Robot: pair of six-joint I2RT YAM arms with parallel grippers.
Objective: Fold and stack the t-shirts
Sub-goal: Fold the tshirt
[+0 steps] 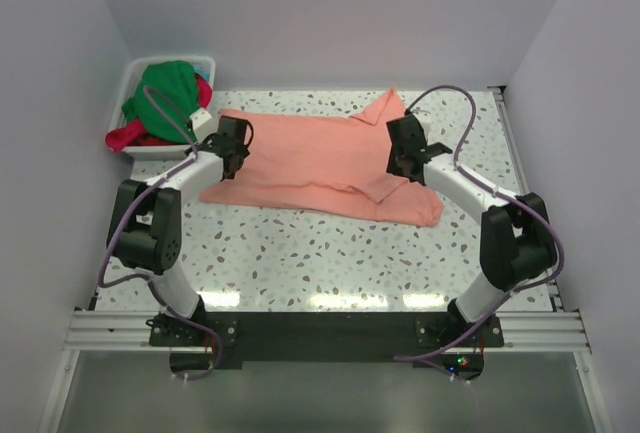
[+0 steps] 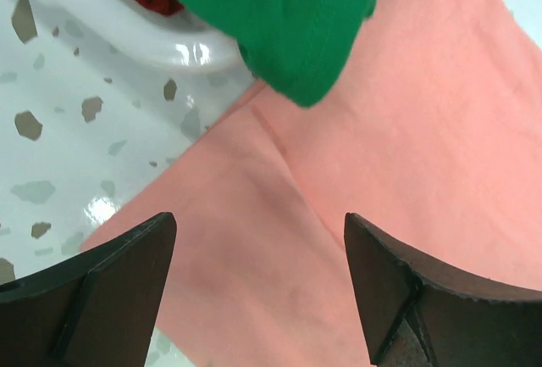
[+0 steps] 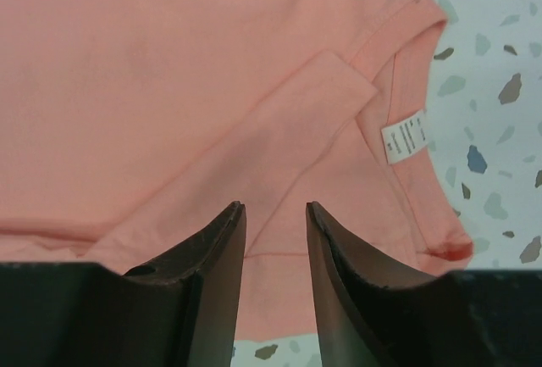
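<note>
**Inspector:** Start with the surface.

**Onlooker:** The table [image 1: 300,263] is white with grey and brown flecks, glossy enough to catch the ceiling light along its near edge. Plain pale walls [image 1: 330,13] close it in at the back and on both sides. A metal rail [image 1: 100,328] runs along the front, where both arms are bolted down.

**Inspector:** Where is the laundry?

**Onlooker:** The salmon shirt [image 1: 320,158] lies spread across the far half of the table, mostly flat. One sleeve points to the far right, and the near right corner is doubled over. Its collar [image 3: 406,36] is turned up enough to show a white label [image 3: 403,138]. The white tub [image 1: 160,151] stands in the far left corner. The green shirt [image 1: 170,88] is heaped on top and hangs over the rim. The red shirt [image 1: 125,136] is bunched beneath it.

**Inspector:** And the grippers?

**Onlooker:** The left gripper [image 2: 258,219] is over the shirt's left edge, just beside the tub. Its jaws are spread wide with nothing between them. The right gripper [image 3: 274,206] is over the shirt's right part, near the collar. Its jaws stand a narrow gap apart, and the flat cloth shows through that gap. Neither is pinching anything.

**Inspector:** Anything else?

**Onlooker:** Purple cables [image 1: 450,93] loop along both arms.
</note>
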